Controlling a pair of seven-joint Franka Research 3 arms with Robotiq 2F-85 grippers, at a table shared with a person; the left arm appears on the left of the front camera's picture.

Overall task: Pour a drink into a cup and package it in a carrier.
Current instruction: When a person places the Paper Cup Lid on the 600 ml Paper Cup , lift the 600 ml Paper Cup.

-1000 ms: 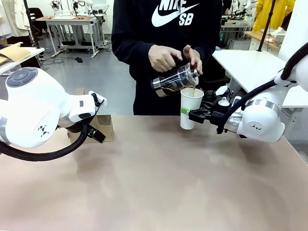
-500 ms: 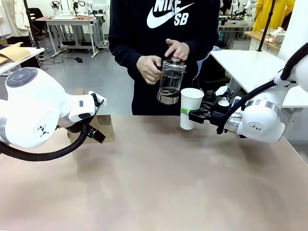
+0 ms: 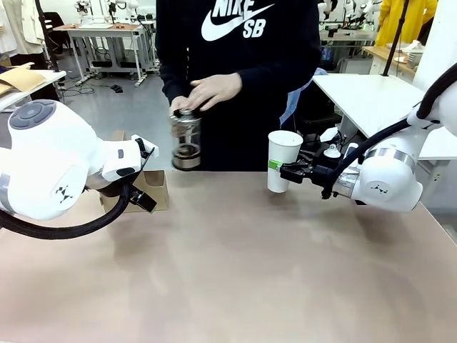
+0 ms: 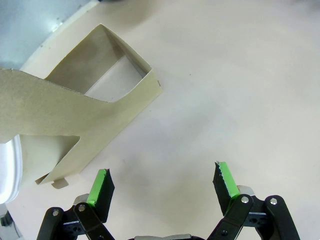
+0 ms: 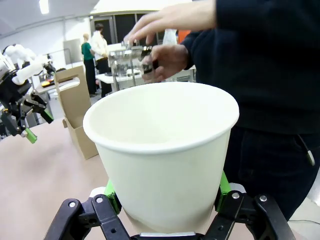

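Note:
My right gripper [image 3: 283, 170] is shut on a white paper cup [image 3: 284, 160] that is held upright above the table's far edge. In the right wrist view the green pads [image 5: 223, 192] press the cup [image 5: 160, 150] from both sides; its upper inside is visible. The person holds a clear glass pitcher [image 3: 186, 140] upright, left of the cup, with a little brown drink [image 3: 186, 152] at its bottom. The brown cardboard carrier [image 3: 155, 187] stands at the far left. My left gripper [image 4: 162, 181] hangs open just beside the carrier [image 4: 95, 110], nothing between its fingers.
The person stands at the far edge, both hands on the pitcher [image 5: 125, 64]. A white side table [image 3: 371, 100] lies behind my right arm. The beige tabletop [image 3: 235, 264] stretches bare toward me. The carrier's tall handle [image 5: 72, 92] rises at the left.
The person tipped the pitcher upright from pouring over the cup and carried it leftward, away from the cup. Neither arm moved.

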